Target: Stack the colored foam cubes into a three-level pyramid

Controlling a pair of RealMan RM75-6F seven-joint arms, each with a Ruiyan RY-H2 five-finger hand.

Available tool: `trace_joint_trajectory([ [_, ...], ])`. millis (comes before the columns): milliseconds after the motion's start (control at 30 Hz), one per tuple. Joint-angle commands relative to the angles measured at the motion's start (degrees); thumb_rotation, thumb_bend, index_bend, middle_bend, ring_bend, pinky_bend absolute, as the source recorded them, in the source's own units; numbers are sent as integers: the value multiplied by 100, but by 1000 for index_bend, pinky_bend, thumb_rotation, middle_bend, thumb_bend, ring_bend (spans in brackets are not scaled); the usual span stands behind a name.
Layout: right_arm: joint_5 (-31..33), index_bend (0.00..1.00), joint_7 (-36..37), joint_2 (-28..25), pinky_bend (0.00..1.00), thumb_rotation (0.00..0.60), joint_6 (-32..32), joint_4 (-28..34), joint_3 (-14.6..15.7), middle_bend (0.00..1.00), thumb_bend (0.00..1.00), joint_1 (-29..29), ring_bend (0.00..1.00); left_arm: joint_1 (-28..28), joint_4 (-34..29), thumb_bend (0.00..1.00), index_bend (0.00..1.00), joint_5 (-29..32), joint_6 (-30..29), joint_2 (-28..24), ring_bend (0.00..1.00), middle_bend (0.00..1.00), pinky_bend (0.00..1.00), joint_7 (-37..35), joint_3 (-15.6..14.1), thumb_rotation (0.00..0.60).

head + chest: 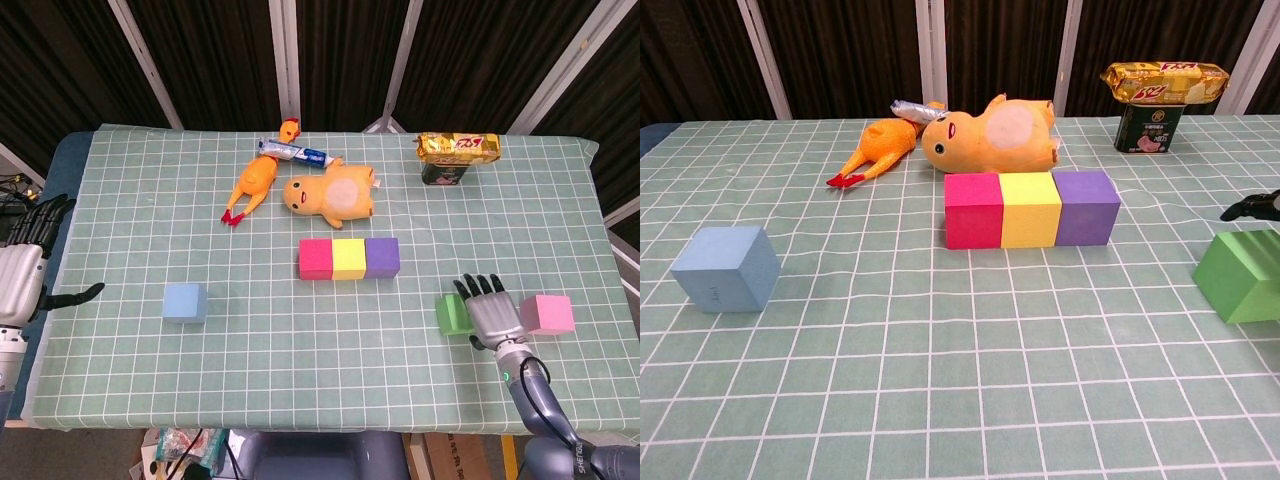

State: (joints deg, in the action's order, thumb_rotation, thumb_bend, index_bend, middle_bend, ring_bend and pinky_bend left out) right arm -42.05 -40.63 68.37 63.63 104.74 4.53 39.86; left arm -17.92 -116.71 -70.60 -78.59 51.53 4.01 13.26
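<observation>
A magenta cube (316, 258), a yellow cube (348, 258) and a purple cube (382, 256) stand side by side in a row mid-table, seen as well in the chest view as magenta (973, 210), yellow (1030, 209), purple (1085, 207). A light blue cube (185, 303) sits alone at the left. My right hand (494, 313) hovers with fingers spread between the green cube (450, 314) and the pink cube (547, 313), holding nothing. My left hand (24, 270) hangs open off the table's left edge.
A rubber chicken (256, 181), an orange plush animal (331, 194) and a tube (295, 152) lie behind the row. A gold snack pack on a dark can (454, 158) stands at the back right.
</observation>
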Motion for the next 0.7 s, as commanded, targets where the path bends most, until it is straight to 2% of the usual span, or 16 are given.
trace_joint_trajectory([
  [33,-15,0,34,95,0,600,-46,-96,-71,0,301,3,0,0,3,105,0,-1,-3,3,0,17,0,0,1,600],
  [600,171,0,-146,423,0,600,-102,-294,-417,1,301,169,0,-9,40,105,0,39,24,18,0,18,0,1,5,600],
  [700,247,0,-174,399,0,600,-121,-248,-415,70,301,168,6,-5,32,105,0,37,21,15,0,18,0,-4,4,600],
])
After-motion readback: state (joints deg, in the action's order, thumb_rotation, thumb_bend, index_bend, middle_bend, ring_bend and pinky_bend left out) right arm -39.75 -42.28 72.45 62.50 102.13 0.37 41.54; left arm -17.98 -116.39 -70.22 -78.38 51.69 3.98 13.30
